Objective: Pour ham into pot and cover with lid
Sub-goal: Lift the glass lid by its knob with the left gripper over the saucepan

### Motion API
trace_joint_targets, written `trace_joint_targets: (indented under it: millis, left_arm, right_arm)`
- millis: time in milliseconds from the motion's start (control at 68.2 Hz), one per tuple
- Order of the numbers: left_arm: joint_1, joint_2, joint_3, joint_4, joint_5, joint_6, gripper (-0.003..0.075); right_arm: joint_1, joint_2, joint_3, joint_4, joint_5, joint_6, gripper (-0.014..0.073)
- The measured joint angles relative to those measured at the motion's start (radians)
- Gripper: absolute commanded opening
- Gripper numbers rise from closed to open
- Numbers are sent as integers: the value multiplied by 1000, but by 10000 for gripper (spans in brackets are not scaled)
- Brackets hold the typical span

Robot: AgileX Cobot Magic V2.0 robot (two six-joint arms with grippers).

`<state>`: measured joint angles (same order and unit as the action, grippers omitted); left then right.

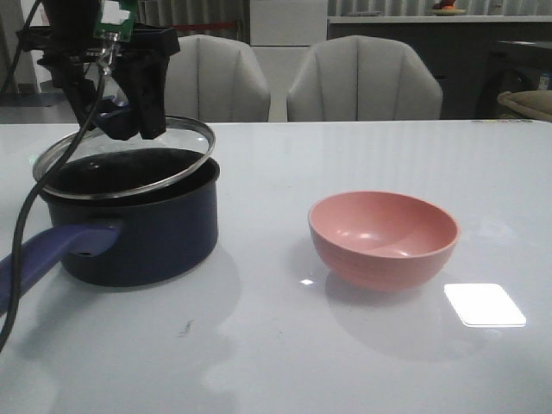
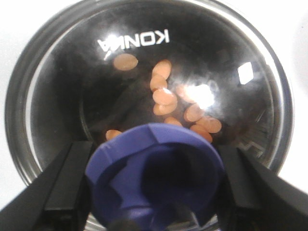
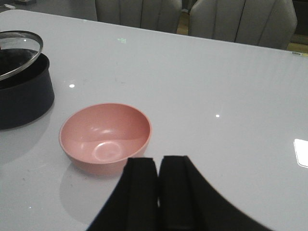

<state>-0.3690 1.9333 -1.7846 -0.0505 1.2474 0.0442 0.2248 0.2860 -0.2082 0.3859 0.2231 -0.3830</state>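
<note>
The dark navy pot (image 1: pixel 138 233) stands at the left of the table, its purple-blue handle (image 1: pixel 43 254) pointing front-left. My left gripper (image 1: pixel 116 116) is shut on the lid's dark blue knob (image 2: pixel 156 175) and holds the glass lid (image 1: pixel 185 151) tilted over the pot's rim. Through the glass (image 2: pixel 77 96) several orange-pink ham chunks (image 2: pixel 163 96) lie in the pot's black inside. My right gripper (image 3: pixel 159 161) is shut and empty, just on the near side of the empty pink bowl (image 3: pixel 106 137). The pot (image 3: pixel 21 98) and lid (image 3: pixel 19 50) also show in the right wrist view.
The pink bowl (image 1: pixel 384 237) stands right of the pot on the white table (image 1: pixel 345 345). Two grey chairs (image 1: pixel 362 78) stand behind the table's far edge. A bright light reflection (image 1: pixel 485 304) lies at the front right.
</note>
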Motion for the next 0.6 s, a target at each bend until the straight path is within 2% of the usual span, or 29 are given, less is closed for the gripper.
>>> trace_joint_targets:
  millis: [601]
  left_arm:
    - [0, 45, -1, 0, -11, 0, 497]
  right_arm:
    - [0, 0, 0, 0, 0, 0, 145]
